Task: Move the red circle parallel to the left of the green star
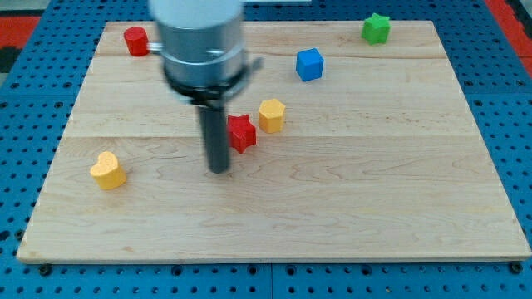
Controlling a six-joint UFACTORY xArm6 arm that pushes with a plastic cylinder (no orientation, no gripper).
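Camera view takes in a pale wooden board (332,216) on a blue pegboard surface (507,100), with 6 small blocks on the board. Farthest toward the view's left sits a yellow heart (108,170), near the board's left edge and well apart from the rest. Up at the view's top left corner of the board stands the red circle (136,41), a short cylinder, far from the green star. My tip (219,169) rests on the board around the middle, just beside the lower left of a red star (241,133); whether they touch I cannot tell. The rod carries no jaws. Just right of the red star, a yellow hexagon (272,115) sits close by. Farther right and higher lies a blue cube (309,64). The green star (376,28) stands near the board's top edge, toward the right.
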